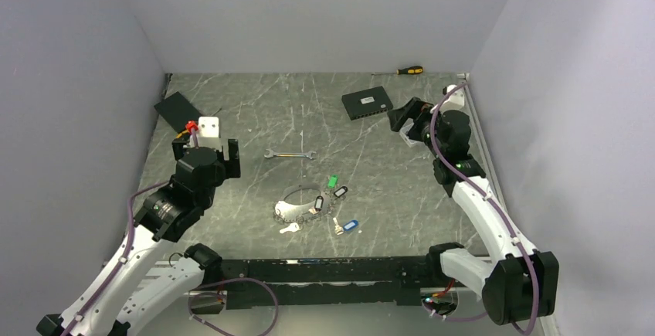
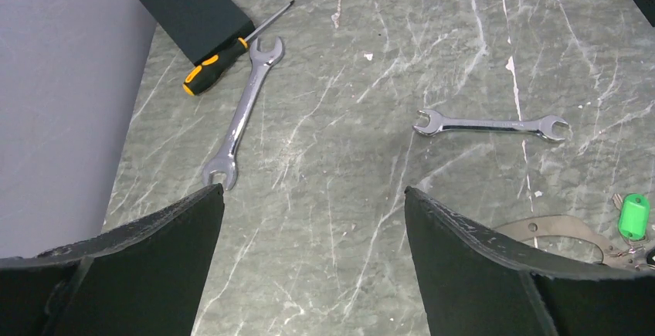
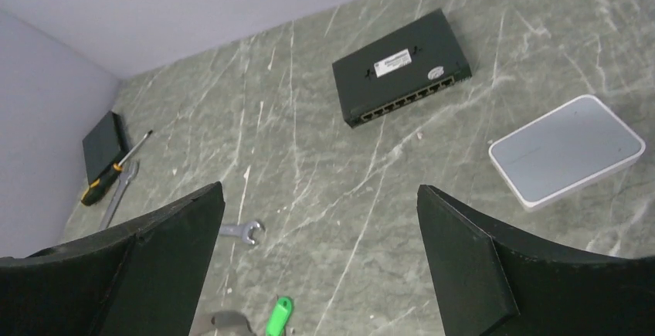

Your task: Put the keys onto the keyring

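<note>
- Roughly mid-table, a little toward 6 o'clock in the top view: the keyring [image 1: 297,203] lies flat on the marbled table [image 1: 255,112].
- Keys [image 1: 334,197] loose beside it, spread from its 1 to its 6 o'clock: green-tagged key [image 1: 333,181] at 1, black-tagged key [image 1: 340,191] at 2, blue-tagged key [image 1: 351,225] at 4, pale key [image 1: 290,229] at 6. Cannot tell whether any is threaded on the hoop.
- Small spanner [image 1: 290,154] at the ring's 12 o'clock, apart from it.
- Left gripper [image 2: 313,197] at the ring's 10 o'clock, raised off the table; fingers spread wide, nothing between them.
- Right gripper [image 3: 320,189] out at 2 o'clock, well apart from the keys; fingers equally wide, empty.
- Network switch [image 3: 402,66] near the right gripper, white box [image 3: 566,149] at the switch's 4 o'clock.
- Far left corner: long spanner [image 2: 241,116], screwdriver [image 2: 224,52] and black box [image 2: 196,11] close together.
</note>
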`<state>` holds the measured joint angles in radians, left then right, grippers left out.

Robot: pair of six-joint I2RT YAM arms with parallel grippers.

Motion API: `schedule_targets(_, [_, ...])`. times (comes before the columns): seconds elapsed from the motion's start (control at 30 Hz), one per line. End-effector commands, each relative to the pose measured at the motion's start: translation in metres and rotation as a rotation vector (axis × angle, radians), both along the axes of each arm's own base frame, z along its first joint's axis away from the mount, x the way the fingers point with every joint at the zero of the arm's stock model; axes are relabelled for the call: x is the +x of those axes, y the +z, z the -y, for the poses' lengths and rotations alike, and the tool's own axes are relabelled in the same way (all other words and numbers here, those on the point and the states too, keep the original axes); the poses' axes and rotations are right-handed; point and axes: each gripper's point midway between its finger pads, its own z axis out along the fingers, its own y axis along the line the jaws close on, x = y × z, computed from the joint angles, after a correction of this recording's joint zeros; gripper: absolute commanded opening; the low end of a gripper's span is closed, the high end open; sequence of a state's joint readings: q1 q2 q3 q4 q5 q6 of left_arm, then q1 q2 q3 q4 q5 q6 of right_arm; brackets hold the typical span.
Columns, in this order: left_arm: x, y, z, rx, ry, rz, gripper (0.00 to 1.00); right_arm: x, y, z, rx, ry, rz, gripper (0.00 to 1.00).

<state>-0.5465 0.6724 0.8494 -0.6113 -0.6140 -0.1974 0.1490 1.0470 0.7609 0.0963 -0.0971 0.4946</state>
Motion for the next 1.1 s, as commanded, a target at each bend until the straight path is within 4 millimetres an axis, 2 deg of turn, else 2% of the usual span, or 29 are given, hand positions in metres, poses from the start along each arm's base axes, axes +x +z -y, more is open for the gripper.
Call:
schedule_targets(0.0, [0.004,0.012,0.000,-0.022,0.015,0.031,0.92,-0.016,-0.009,-0.015,-0.011,0.064,-0.046,1.00])
schedule_targets(0.2, [0.007,0.008,0.003,-0.010,0.008,0.017,0.91,-0.046,-0.029,-0.052,-0.052,0.275,-0.138,1.00])
schedule_targets(0.5, [0.009,0.008,0.001,-0.002,0.017,0.014,0.91,-0.092,-0.060,-0.091,-0.143,0.404,-0.291,0.99])
schedule_targets(0.63, [0.008,0.009,0.002,-0.006,0.008,0.017,0.91,-0.118,-0.087,-0.117,-0.123,0.468,-0.347,0.90])
schedule_targets(0.77, [0.008,0.008,0.000,0.001,0.021,0.012,0.91,-0.149,-0.117,-0.145,-0.156,0.504,-0.427,0.88])
schedule_targets(0.9, [0.008,0.007,-0.001,0.007,0.028,0.009,0.91,-0.173,-0.139,-0.150,-0.167,0.426,-0.517,0.78])
schedule_targets(1.07, [0.008,0.008,-0.003,0.011,0.038,0.012,0.91,-0.204,-0.163,-0.145,-0.147,0.355,-0.593,0.73])
